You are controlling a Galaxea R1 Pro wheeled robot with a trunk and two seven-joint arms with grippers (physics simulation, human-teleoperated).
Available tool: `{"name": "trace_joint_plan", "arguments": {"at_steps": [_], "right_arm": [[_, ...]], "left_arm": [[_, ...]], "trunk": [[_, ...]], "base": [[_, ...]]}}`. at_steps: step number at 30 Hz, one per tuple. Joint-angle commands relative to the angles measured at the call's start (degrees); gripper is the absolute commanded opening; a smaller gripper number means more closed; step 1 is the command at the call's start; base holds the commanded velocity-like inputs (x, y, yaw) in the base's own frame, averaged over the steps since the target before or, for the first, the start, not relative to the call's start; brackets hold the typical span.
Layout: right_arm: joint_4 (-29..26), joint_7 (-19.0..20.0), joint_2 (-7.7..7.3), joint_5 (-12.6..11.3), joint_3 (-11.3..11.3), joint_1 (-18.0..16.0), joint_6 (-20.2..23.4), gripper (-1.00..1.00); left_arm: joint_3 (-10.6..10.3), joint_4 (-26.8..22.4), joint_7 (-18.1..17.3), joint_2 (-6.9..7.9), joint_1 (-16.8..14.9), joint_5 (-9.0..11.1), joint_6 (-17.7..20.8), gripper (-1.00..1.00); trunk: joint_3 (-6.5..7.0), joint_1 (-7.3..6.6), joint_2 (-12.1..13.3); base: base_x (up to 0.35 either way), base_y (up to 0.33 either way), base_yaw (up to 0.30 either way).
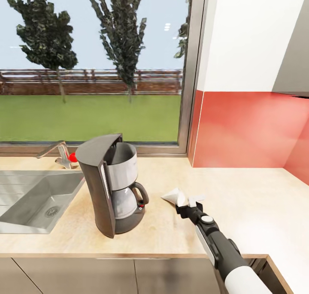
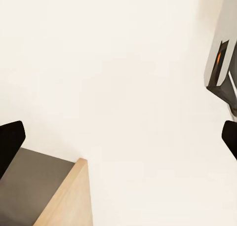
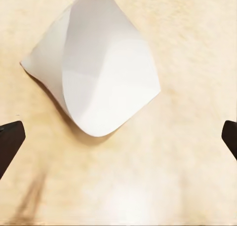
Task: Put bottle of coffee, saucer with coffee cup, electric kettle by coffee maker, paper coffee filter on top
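White paper coffee filter (image 3: 98, 70) lies on the countertop (image 1: 240, 191) just ahead of my right claw (image 3: 118, 137), fingers spread wide, nothing held; its tip points toward the coffee maker (image 1: 112, 183) beyond

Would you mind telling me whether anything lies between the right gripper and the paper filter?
Nothing visible does. The right gripper hovers open over the paper coffee filter, which lies on bare countertop beside the coffee maker.
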Motion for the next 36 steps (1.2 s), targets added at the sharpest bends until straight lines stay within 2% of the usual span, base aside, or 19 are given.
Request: {"name": "trace_joint_plan", "arguments": {"at_steps": [1,9,31,36], "right_arm": [[0.24,-0.02,0.02,0.04,0.04,-0.04,0.33,1.00],[3.41,-0.01,0.25,-0.07,0.12,-0.04,0.26,1.00],[3.74,0.00,0.27,-0.09,0.13,-0.04,0.24,1.00],[3.71,-0.02,0.27,-0.09,0.13,-0.04,0.24,1.00]], "left_arm": [[0.04,0.08,0.06,-0.01,-0.04,0.27,-0.27,1.00],[0.04,0.08,0.06,0.03,-0.04,0.26,-0.27,1.00],[0.04,0.08,0.06,0.23,0.04,0.32,-0.27,1.00],[0.04,0.08,0.06,0.19,0.08,0.35,-0.27,1.00]], "trunk": [[-0.11,0.04,-0.12],[-0.11,0.04,-0.12],[-0.11,0.04,-0.12],[-0.11,0.04,-0.12]], "base": [[0.000,0.000,0.000],[0.000,0.000,0.000],[0.040,0.032,0.000],[0.128,0.156,0.000]]}}
